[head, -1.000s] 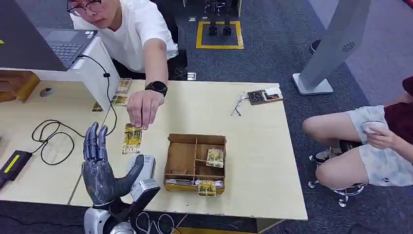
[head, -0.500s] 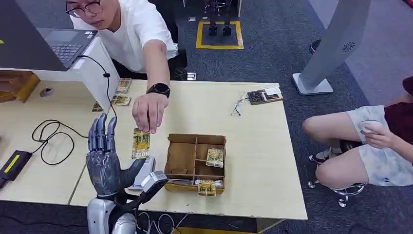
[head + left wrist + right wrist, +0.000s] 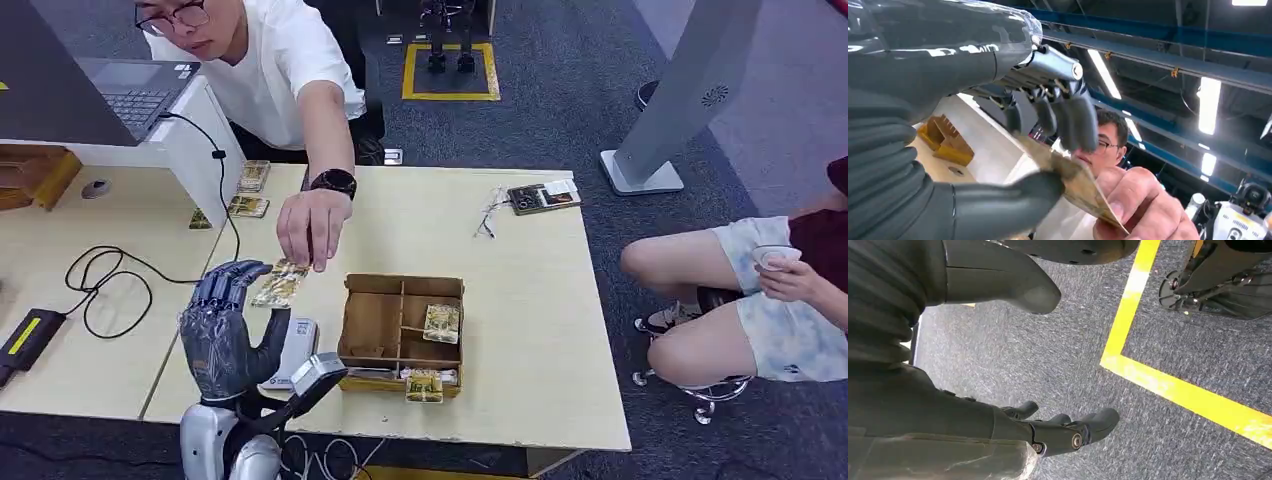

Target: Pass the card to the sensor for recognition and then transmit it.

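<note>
The robot's dark grey left hand is curling its fingers over a yellow-printed rectangular card, with the thumb pressing up from beneath, so the card is sitting pinched between thumb and fingers above the pale wooden tabletop. A person's hand, wearing a black wristwatch, is gripping the card's far end at the same moment; in the left wrist view that person's fingertips are lying against the card's edge. Just below the card, a small white box-shaped sensor is resting on the tabletop beside a brown wooden compartment tray holding more printed cards. The robot's right hand is hanging over grey carpet marked with a yellow line, its fingers apart and loosely bent, holding nothing. A second person is sitting at the right of the tabletop.
</note>
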`<action>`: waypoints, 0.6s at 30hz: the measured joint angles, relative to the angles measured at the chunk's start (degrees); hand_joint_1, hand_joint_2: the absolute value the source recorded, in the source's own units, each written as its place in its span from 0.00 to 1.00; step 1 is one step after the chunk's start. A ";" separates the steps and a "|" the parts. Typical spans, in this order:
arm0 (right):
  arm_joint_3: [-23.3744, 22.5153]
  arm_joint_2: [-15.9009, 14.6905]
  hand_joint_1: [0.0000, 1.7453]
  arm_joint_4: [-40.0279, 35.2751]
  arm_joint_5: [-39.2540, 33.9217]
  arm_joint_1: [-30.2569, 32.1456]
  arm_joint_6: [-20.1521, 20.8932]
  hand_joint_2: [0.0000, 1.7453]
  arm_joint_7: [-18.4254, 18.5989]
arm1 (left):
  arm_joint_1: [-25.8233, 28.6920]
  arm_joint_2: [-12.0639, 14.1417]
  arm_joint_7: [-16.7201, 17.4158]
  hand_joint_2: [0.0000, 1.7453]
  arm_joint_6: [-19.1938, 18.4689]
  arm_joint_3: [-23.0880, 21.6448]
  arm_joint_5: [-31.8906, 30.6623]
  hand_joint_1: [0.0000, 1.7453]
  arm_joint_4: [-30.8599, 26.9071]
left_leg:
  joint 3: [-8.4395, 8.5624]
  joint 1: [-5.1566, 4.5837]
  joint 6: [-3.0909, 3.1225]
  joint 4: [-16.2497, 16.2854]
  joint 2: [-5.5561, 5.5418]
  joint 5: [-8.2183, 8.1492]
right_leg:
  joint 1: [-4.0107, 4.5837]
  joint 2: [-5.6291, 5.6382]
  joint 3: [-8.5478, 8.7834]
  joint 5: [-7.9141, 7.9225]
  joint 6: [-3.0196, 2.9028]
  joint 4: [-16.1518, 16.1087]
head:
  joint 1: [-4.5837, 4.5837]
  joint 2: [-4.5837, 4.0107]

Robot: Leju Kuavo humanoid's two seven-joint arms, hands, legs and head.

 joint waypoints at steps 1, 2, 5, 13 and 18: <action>0.11 0.00 0.00 0.00 0.00 0.00 0.00 1.00 0.00 | 0.00 0.00 -0.05 1.00 0.00 0.00 0.20 1.00 -0.20 | 0.00 0.00 0.00 0.00 0.00 0.00 | 0.00 0.00 0.00 0.00 0.00 0.00 | -0.04 0.00; 0.20 0.00 0.00 0.00 0.00 0.00 0.00 1.00 0.00 | -0.01 0.00 -0.07 1.00 0.00 0.00 0.33 1.00 -0.33 | 0.00 0.00 0.00 0.00 0.00 0.00 | 0.00 0.00 0.00 0.00 0.00 0.00 | 0.00 0.00; 0.33 0.00 0.00 0.00 0.00 0.00 0.00 1.00 0.00 | -0.07 0.00 -0.37 1.00 0.00 0.00 0.48 1.00 -0.68 | 0.00 0.00 0.00 0.00 0.00 0.00 | 0.00 0.00 0.00 0.00 0.00 0.00 | -0.02 0.00; 0.39 0.00 0.00 0.00 -0.04 -0.01 -0.17 1.00 0.00 | -0.10 0.02 -1.84 1.00 0.00 0.00 4.55 1.00 -2.21 | -0.01 0.00 0.00 0.00 -0.01 0.00 | 0.00 -0.01 0.01 0.00 0.00 0.00 | -0.04 0.00; 0.72 0.00 0.00 0.00 0.24 -0.06 -0.15 1.00 0.02 | -0.12 0.02 -3.35 1.00 0.00 0.13 5.18 1.00 -2.45 | -0.01 0.00 0.00 0.00 -0.01 0.00 | 0.00 -0.01 0.01 0.00 0.00 0.00 | -0.02 0.00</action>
